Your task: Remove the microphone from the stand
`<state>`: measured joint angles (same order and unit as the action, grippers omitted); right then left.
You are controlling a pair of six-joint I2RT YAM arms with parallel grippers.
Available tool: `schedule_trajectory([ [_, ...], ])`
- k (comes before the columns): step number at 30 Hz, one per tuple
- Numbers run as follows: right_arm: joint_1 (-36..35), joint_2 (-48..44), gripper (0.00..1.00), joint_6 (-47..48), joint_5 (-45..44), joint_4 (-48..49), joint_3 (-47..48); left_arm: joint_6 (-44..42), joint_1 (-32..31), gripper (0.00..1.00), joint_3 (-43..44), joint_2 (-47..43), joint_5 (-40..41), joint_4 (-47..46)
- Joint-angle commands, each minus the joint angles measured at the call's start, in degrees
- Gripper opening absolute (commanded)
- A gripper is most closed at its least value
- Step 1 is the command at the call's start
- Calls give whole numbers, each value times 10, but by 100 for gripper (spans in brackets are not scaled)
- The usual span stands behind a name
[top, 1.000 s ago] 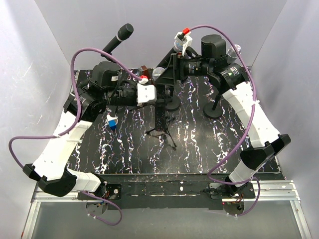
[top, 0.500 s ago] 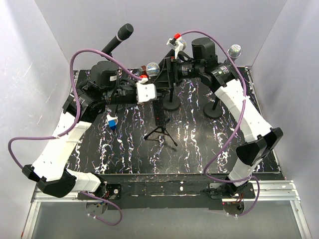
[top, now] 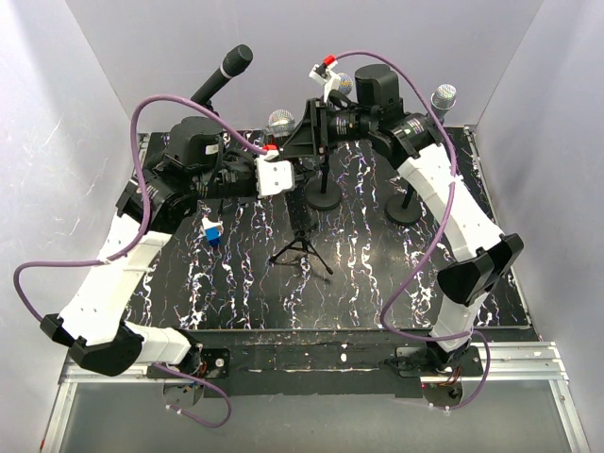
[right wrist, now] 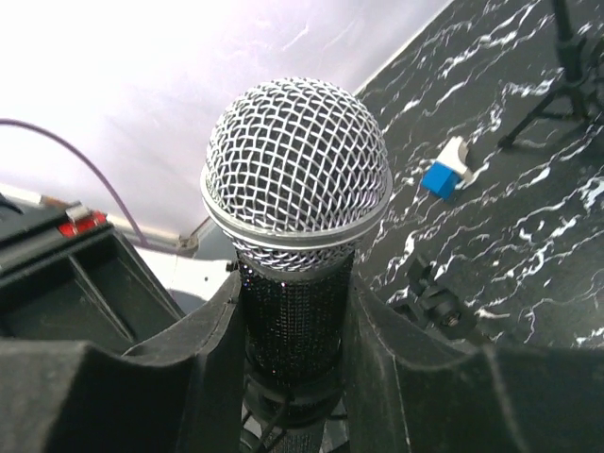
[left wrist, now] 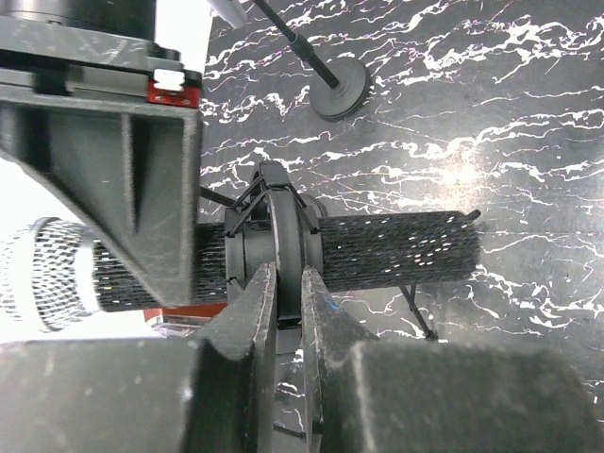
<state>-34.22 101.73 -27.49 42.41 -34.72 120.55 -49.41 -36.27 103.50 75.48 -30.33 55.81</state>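
The microphone (right wrist: 297, 175) has a silver mesh head and a sparkly black body. My right gripper (right wrist: 294, 288) is shut on that body just below the head, a finger pressed against each side. In the top view the microphone's head (top: 278, 121) is at the back centre beside the right gripper (top: 302, 142). The microphone (left wrist: 396, 250) lies across the left wrist view in the black clip (left wrist: 283, 222) of the tripod stand (top: 302, 247). My left gripper (left wrist: 285, 274) is shut on that clip, and in the top view the left gripper (top: 293, 179) is just left of the stand's pole.
A black microphone (top: 226, 71) on its stand rises at the back left. Another silver-headed one (top: 444, 95) stands at the back right on a round base (top: 406, 209). A second round base (top: 326, 198) sits near the centre. A small blue and white object (top: 212, 229) lies on the marbled table (top: 377, 274).
My right arm swung left and its gripper closed onto the microphone's body. The microphone's head shifted left and toward the back. The left gripper stayed shut on the clip.
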Motion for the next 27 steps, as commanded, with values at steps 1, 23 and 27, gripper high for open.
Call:
schedule_trajectory([
  [1, -2, 17, 1, -21, -72, 63, 86, -3, -6, 0, -8, -22, -38, -7],
  [23, 36, 35, 1, 42, -268, 245, 216, 9, -10, 0, -48, -33, -25, -46],
  [27, 35, 52, 1, 24, -283, 253, 222, 3, -10, 0, -55, -33, -32, -52],
])
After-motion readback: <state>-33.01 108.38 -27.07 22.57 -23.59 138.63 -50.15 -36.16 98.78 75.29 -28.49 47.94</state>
